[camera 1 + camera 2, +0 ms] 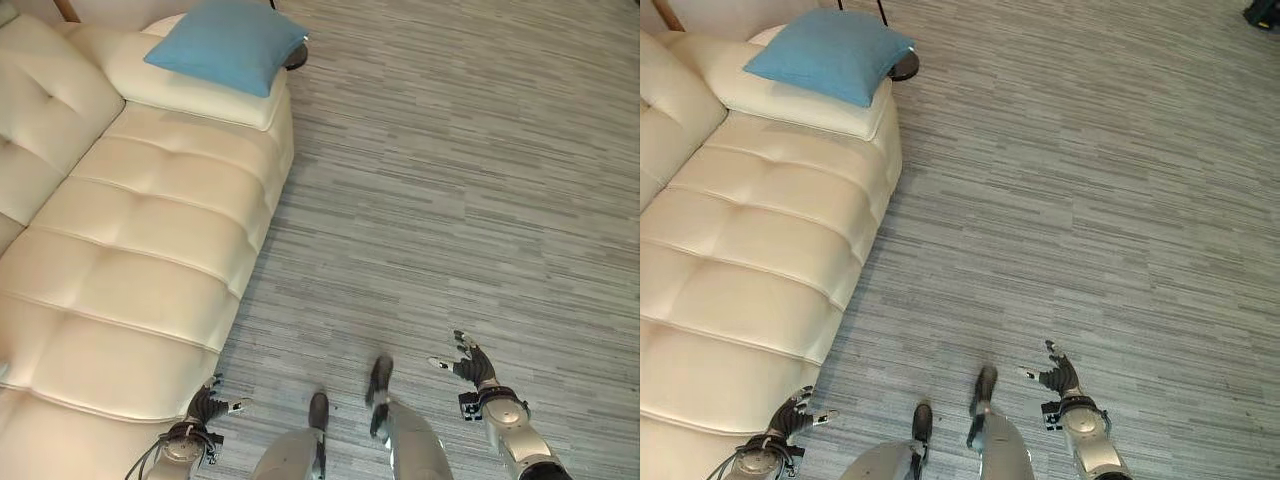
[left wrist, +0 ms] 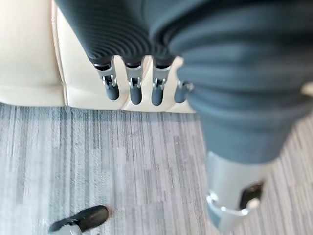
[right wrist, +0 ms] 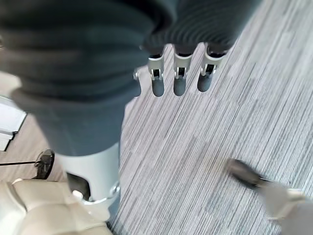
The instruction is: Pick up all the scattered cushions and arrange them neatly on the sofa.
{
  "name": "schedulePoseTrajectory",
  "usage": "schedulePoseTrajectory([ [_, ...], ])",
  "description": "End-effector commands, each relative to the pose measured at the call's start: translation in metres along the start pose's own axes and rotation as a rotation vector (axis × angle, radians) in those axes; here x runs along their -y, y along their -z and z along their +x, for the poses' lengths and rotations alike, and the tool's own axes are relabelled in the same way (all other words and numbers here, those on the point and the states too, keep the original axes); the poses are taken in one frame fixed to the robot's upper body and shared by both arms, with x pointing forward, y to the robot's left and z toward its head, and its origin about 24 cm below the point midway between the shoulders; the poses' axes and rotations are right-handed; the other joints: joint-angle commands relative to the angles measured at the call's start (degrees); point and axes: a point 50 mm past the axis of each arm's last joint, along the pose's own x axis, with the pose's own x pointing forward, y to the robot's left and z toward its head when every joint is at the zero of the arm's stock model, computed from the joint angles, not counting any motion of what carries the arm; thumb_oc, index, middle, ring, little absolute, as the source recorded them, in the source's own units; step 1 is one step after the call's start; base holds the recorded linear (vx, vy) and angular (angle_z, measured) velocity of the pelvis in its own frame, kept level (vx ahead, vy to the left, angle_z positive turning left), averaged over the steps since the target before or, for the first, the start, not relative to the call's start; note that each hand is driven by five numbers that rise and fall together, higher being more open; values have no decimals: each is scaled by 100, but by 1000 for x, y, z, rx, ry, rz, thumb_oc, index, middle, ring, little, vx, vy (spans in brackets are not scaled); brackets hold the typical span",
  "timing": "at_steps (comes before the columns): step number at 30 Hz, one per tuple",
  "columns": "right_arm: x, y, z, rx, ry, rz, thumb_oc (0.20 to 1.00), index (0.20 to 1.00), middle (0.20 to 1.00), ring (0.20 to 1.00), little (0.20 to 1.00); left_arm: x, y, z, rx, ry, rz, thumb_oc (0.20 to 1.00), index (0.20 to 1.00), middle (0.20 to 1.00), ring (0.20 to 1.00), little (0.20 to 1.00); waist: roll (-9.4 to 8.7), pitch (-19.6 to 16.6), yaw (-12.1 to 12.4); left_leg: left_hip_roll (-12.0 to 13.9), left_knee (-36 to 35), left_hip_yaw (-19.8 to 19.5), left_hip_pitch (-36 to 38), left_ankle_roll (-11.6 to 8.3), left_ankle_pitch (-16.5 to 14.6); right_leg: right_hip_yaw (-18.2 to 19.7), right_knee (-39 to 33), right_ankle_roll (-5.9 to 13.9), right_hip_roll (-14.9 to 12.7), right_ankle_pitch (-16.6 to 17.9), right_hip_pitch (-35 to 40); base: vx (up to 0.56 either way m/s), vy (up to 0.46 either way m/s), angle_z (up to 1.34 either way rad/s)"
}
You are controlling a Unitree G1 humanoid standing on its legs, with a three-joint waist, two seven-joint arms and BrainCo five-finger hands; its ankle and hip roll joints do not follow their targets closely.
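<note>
- Cream sofa (image 1: 130, 250): running from 7 to 11 o'clock.
- 1 blue cushion (image 1: 228, 42): flat on the far armrest, 12 o'clock from the left hand, 11 o'clock from the right, well apart.
- Left hand (image 1: 205, 405): nearer, empty, fingers relaxed.
- Right hand (image 1: 470, 365): splayed, empty.

left robot hand (image 1: 205, 408): low, fingers relaxed | right robot hand (image 1: 470, 364): low, fingers spread

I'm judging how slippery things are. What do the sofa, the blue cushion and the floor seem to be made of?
Sofa: cream leather or a leather look-alike, smooth with a soft sheen and stitched panels. Blue cushion: matte woven fabric, no shine. Floor: grey streaked low-pile carpet or textured vinyl; the look leaves it open.
</note>
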Motion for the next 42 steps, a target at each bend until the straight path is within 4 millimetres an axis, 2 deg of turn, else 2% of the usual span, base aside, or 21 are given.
schedulePoseTrajectory([
  [1,13,-5,-3,51,48,27,1000,1000,1000,1000,1000,-10,-14,-2,92,-40,16,1000,1000,1000,1000,1000,42,-208,-55,323,127,-539,852,-736,-843,4,-162,87,198,652,867,378,-148,54],
  [3,15,-4,-3,48,59,45,1000,1000,1000,1000,1000,-4,-13,-2,83,-24,9,1000,1000,1000,1000,1000,117,-320,-135,584,21,-563,1017,-911,-677,-127,-54,5,200,608,987,401,-244,77],
  [4,18,-3,-5,51,70,67,1000,1000,1000,1000,1000,-1,-17,-1,95,-10,-1,1000,1000,1000,1000,1000,206,-334,-169,854,345,-546,856,-1116,-350,-210,90,-131,262,403,1091,448,-330,118],
  [5,22,-4,-5,57,80,67,1000,1000,1000,1000,1000,3,-22,0,109,7,1,1000,1000,1000,1000,1000,247,-299,-212,1025,896,-484,597,-1143,14,-213,175,-284,340,197,1201,327,-242,108],
  [6,21,-4,-5,58,80,68,1000,1000,1000,1000,1000,2,-22,0,109,7,1,1000,1000,1000,1000,1000,226,-316,-235,996,886,-500,566,-1137,46,-224,167,-281,310,211,1179,355,-248,77],
  [7,26,-3,-5,49,95,64,1000,1000,1000,1000,1000,3,-27,1,126,12,-6,1000,1000,1000,1000,1000,220,-266,-237,1270,1587,-207,187,-1006,335,-157,226,-478,414,-63,1415,301,-190,23],
  [10,28,-3,-4,44,98,59,1000,1000,1000,1000,1000,2,-30,2,136,13,-10,1000,1000,1000,1000,1000,174,-235,-199,1174,1634,-97,-108,-890,85,-47,203,-500,446,-177,1599,227,-94,-6],
  [12,32,-3,-3,47,108,54,1000,1000,1000,1000,1000,3,-32,3,142,17,-8,1000,1000,1000,1000,1000,147,-238,-167,923,1421,-61,-349,-839,-247,15,131,-451,421,-250,1757,267,5,-23],
  [13,35,-4,-3,49,117,38,1000,1000,1000,1000,1000,4,-32,3,142,21,-3,1000,1000,1000,1000,1000,170,-226,-88,620,1046,-19,-706,-854,-248,42,60,-425,438,-314,1915,260,41,-8],
  [14,35,-4,-3,49,117,38,1000,1000,1000,1000,1000,4,-32,3,142,22,-3,1000,1000,1000,1000,1000,169,-227,-89,618,1042,-19,-704,-853,-248,41,61,-424,436,-317,1915,249,64,4],
  [17,35,-1,-2,32,132,29,1000,1000,1000,1000,1000,5,-29,2,136,19,1,1000,1000,1000,1000,1000,275,-252,161,395,166,197,-1263,-1002,632,100,-233,-378,744,-428,2384,294,73,3],
  [20,34,2,-2,15,138,24,1000,1000,1000,1000,1000,2,-24,1,116,9,4,1000,1000,1000,1000,1000,296,-289,308,444,46,261,-1282,-995,756,261,-184,-353,832,-576,2599,319,136,-22],
  [22,28,3,-4,18,107,19,1000,1000,1000,1000,1000,0,-19,-2,107,7,3,1000,1000,1000,1000,1000,204,-374,330,421,228,169,-1203,-883,645,315,-99,-278,700,-681,2811,490,294,-58],
  [23,24,4,-6,15,81,2,1000,1000,1000,1000,1000,-6,-15,-3,91,-6,3,1000,1000,1000,1000,1000,90,-381,369,286,417,164,-938,-699,361,266,749,4,236,-211,2658,331,266,-47],
  [27,18,0,-6,37,53,9,1000,1000,1000,1000,1000,-19,-19,-3,110,-35,10,1000,1000,1000,1000,1000,142,-333,262,311,364,66,-605,-546,198,343,1829,-27,36,397,2041,306,223,-24],
  [28,16,0,-6,38,46,9,1000,1000,1000,1000,1000,-22,-20,-3,114,-45,9,1000,1000,1000,1000,1000,179,-309,247,355,363,33,-493,-512,134,260,1988,-108,-18,359,1873,339,176,42],
  [31,13,-7,-4,58,31,22,1000,1000,1000,1000,1000,-28,-25,-4,135,-64,-2,1000,1000,1000,1000,1000,179,-161,178,375,387,-69,-207,-485,-133,-34,1758,-248,40,18,1435,349,74,17],
  [32,15,-12,-2,78,38,30,1000,1000,1000,1000,1000,-31,-28,-3,145,-82,-18,1000,1000,1000,1000,1000,134,0,134,356,487,-109,-47,-498,-431,-317,1382,-227,59,63,960,365,-4,8],
  [35,17,-12,0,68,55,24,1000,1000,1000,1000,1000,-30,-34,-2,166,-94,-44,1000,1000,1000,1000,1000,77,122,37,296,686,-300,292,-571,-857,-447,623,-43,159,363,506,452,-79,13],
  [38,21,-10,-5,66,76,41,1000,1000,1000,1000,1000,-24,-49,-1,223,-78,-38,1000,1000,1000,1000,1000,106,131,-142,443,757,-638,733,-729,-1239,-313,442,13,195,557,185,530,-178,69],
  [42,20,-14,-3,83,65,39,1000,1000,1000,1000,1000,-22,-54,-1,242,-70,-52,1000,1000,1000,1000,1000,181,72,-184,778,1067,-634,663,-851,-1127,-377,962,-155,222,388,113,311,-200,104],
])
